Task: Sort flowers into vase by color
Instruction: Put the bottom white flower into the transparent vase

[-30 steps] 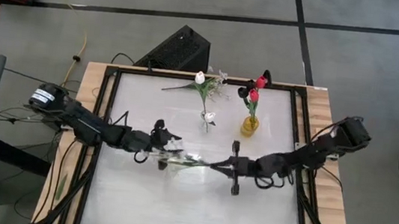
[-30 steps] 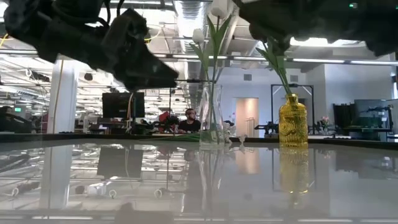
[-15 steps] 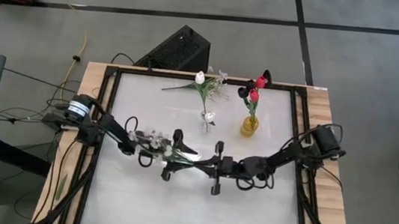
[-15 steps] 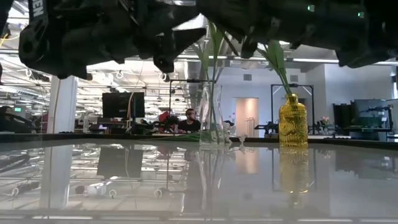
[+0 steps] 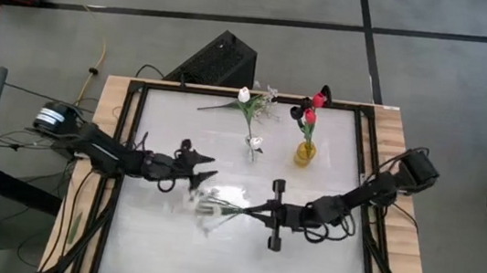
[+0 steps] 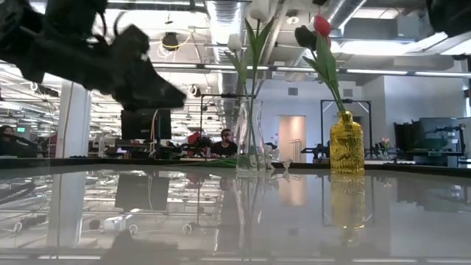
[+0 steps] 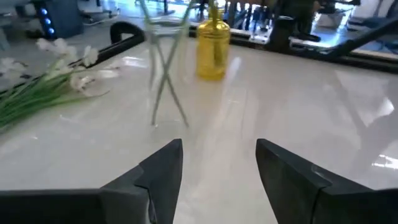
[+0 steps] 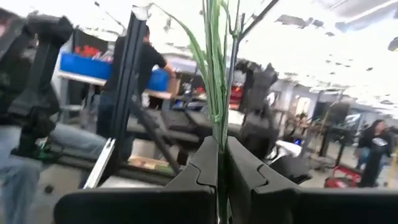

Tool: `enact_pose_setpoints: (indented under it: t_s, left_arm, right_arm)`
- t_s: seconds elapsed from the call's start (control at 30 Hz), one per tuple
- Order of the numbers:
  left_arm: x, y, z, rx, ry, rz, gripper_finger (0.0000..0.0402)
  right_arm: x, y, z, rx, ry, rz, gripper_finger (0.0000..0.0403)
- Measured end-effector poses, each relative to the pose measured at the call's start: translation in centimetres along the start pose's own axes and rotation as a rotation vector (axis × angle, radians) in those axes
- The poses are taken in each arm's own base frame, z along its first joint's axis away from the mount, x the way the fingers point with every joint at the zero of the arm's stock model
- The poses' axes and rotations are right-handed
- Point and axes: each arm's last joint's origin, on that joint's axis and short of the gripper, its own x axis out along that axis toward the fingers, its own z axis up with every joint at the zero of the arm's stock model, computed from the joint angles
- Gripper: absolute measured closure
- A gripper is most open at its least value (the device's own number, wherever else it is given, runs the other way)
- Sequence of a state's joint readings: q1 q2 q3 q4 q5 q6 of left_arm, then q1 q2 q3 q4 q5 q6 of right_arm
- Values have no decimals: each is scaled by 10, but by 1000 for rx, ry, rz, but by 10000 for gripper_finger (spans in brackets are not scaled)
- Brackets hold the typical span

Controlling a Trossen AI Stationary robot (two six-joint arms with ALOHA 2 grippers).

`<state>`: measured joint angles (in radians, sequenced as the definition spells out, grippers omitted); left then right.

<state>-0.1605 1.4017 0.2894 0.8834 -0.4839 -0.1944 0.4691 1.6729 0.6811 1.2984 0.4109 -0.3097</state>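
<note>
1. right gripper: my high view puts it mid-table, clamped on a white blossom sprig whose blooms point left; the right wrist view alone shows the fingers pinching the green stems.
2. left gripper: left of centre, jaws apart and empty in the left wrist view.
3. clear vase: white flowers, far centre.
4. yellow vase: red tulips, just to its right.
5. loose white flowers: lying at the far edge.

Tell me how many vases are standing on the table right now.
2. A clear glass vase with white flowers stands near the table's far edge, and a yellow vase with red flowers stands beside it, toward the right arm's side. None seems hidden.
</note>
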Motion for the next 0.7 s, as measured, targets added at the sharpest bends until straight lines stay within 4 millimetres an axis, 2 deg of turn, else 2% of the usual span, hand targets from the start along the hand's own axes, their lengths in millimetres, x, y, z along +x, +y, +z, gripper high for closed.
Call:
enact_pose_setpoints:
  t_s: [0.1,0.23,0.33,0.5,0.7]
  left_arm:
    - [-10,-1,5,-21,-51,-90,211]
    - [-18,-11,22,0,-208,-292,211]
    - [-23,-19,34,21,-333,-402,211]
    - [-26,-27,50,34,-455,-451,212]
    - [-24,-33,65,29,-507,-480,212]
  right_arm:
    - [-1,-2,5,-13,-9,-62,368]
    - [6,-13,-12,25,32,-116,368]
    - [14,-23,-21,92,-6,-130,368]
    - [35,-29,-31,139,-66,-76,368]
    - [60,-31,-35,134,-92,-45,368]
